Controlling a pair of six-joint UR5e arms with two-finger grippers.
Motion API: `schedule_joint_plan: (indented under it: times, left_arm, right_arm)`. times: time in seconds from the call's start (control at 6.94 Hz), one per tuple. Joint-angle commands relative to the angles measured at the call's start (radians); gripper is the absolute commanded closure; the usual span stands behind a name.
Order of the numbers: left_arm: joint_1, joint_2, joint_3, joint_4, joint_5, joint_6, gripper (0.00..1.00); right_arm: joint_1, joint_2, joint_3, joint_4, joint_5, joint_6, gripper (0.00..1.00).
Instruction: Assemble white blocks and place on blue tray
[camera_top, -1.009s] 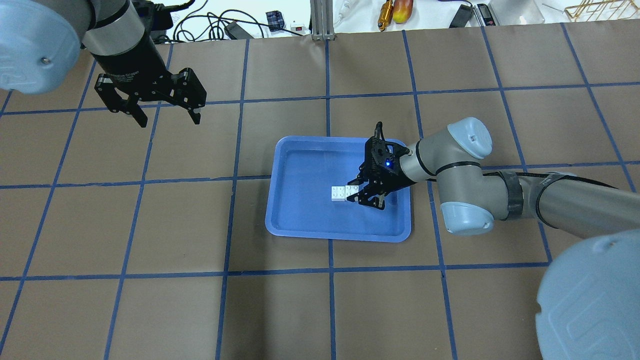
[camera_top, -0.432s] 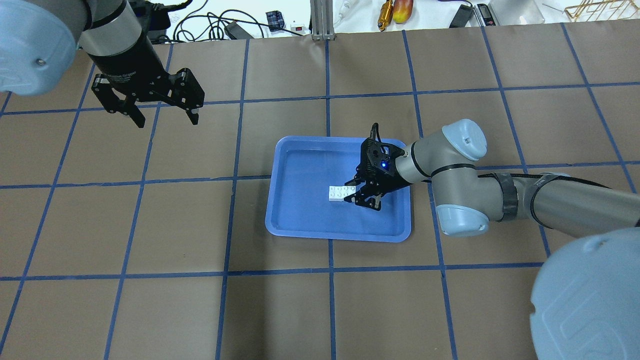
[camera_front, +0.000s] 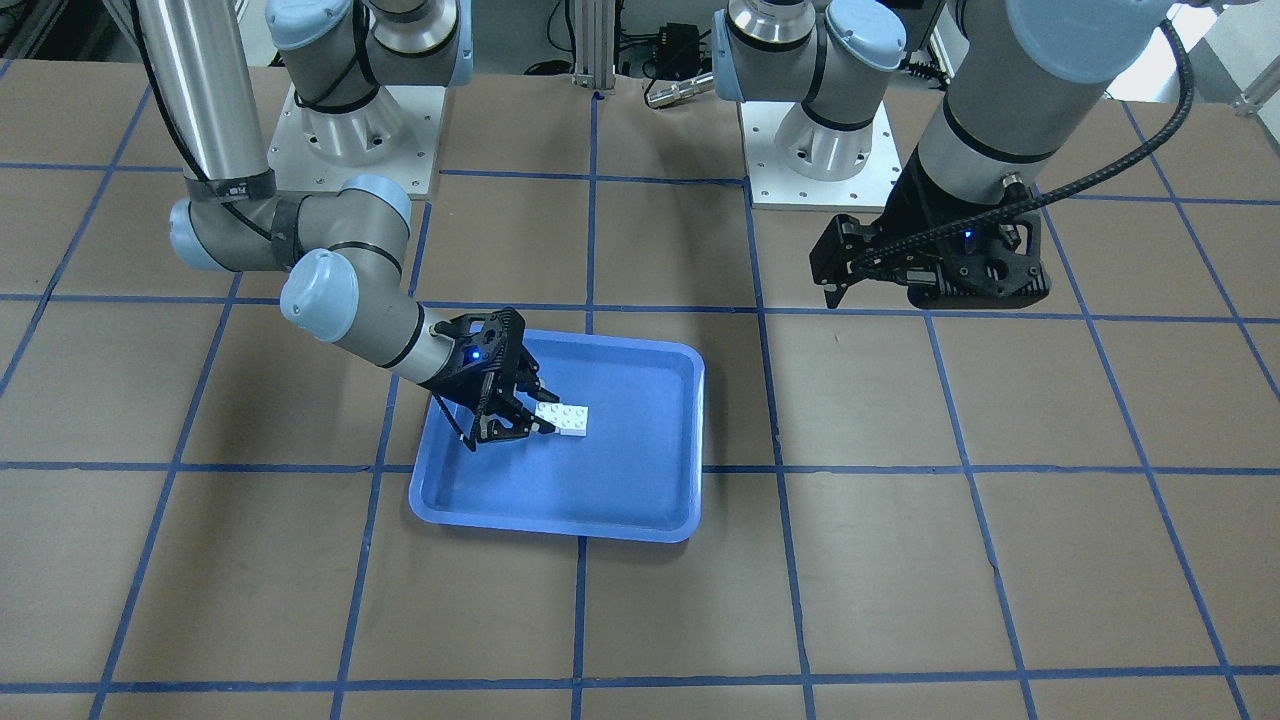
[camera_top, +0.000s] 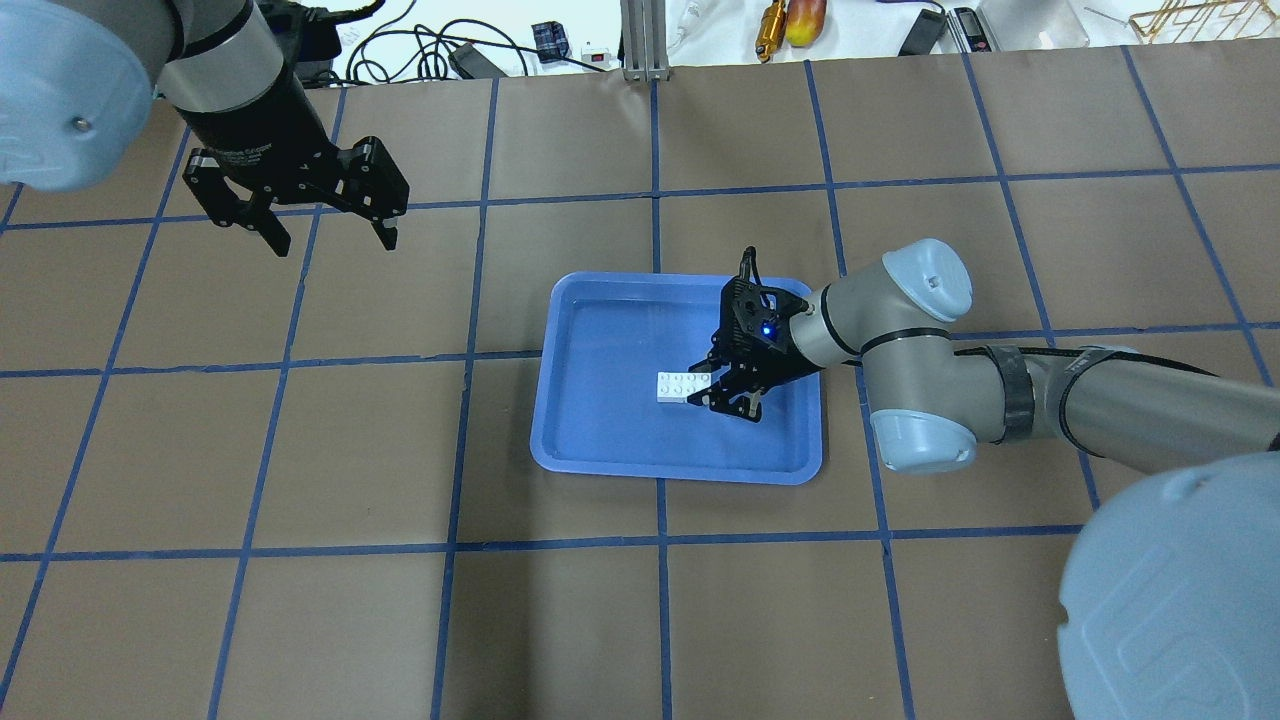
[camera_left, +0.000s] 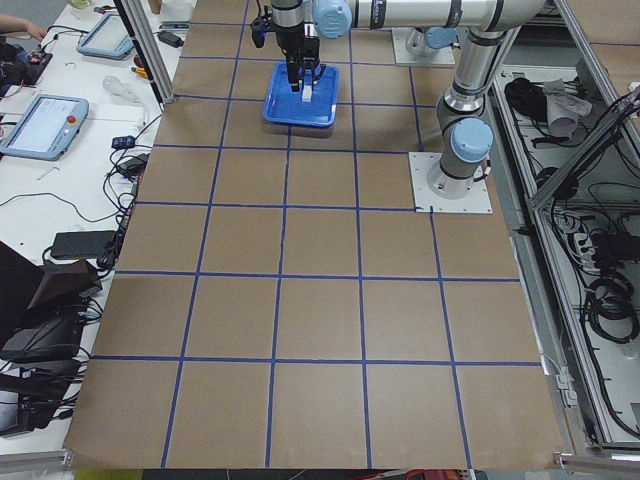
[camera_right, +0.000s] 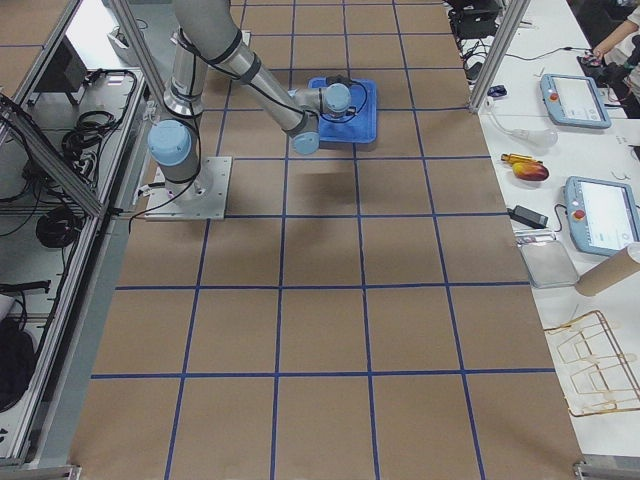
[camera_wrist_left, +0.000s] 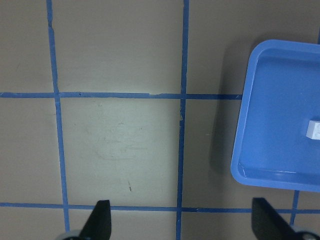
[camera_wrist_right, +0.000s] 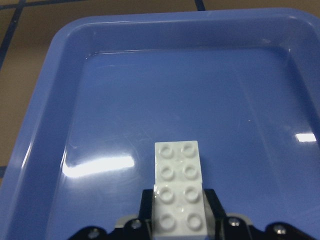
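The white blocks (camera_top: 680, 386) are joined into one long piece showing eight studs, low inside the blue tray (camera_top: 610, 420) near its right-centre. My right gripper (camera_top: 705, 388) is shut on the piece's near end; the right wrist view shows the blocks (camera_wrist_right: 179, 175) between the fingers over the tray floor (camera_wrist_right: 125, 100). I cannot tell whether the piece touches the floor. The front view shows the blocks (camera_front: 562, 419), right gripper (camera_front: 535, 418) and tray (camera_front: 620, 490). My left gripper (camera_top: 333, 240) is open and empty above the table, far to the tray's left.
The table is brown paper with a blue tape grid. Cables, tools and a wire rack lie beyond the far edge (camera_top: 780, 25). The left wrist view shows bare table, the tray's corner (camera_wrist_left: 270, 125) and a sliver of the blocks (camera_wrist_left: 314, 130).
The right gripper with the blocks has shifted slightly left inside the tray, then held still. The left gripper has not moved, still open.
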Motion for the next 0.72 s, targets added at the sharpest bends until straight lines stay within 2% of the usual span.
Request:
schedule_joint_plan:
  times: [0.0,0.14,0.29,0.43,0.58]
  left_arm:
    - [0.002,0.0,0.0,0.001,-0.002,0.0,0.0]
    - [0.002,0.0,0.0,0.0,-0.002,0.0,0.0]
    - [0.002,0.0,0.0,0.0,-0.002,0.0,0.0]
    - [0.002,0.0,0.0,0.0,-0.002,0.0,0.0]
    - [0.002,0.0,0.002,0.0,-0.002,0.0,0.0]
  right_arm:
    - [0.001,0.008,-0.002,0.0,-0.001,-0.001,0.87]
    - [0.001,0.008,-0.002,0.0,-0.001,-0.001,0.84]
    - [-0.001,0.008,-0.001,0.001,0.001,0.002,0.36]
    - [0.001,0.008,0.001,0.002,-0.004,0.0,0.0]
    - [-0.001,0.007,-0.001,0.002,-0.007,0.002,0.0]
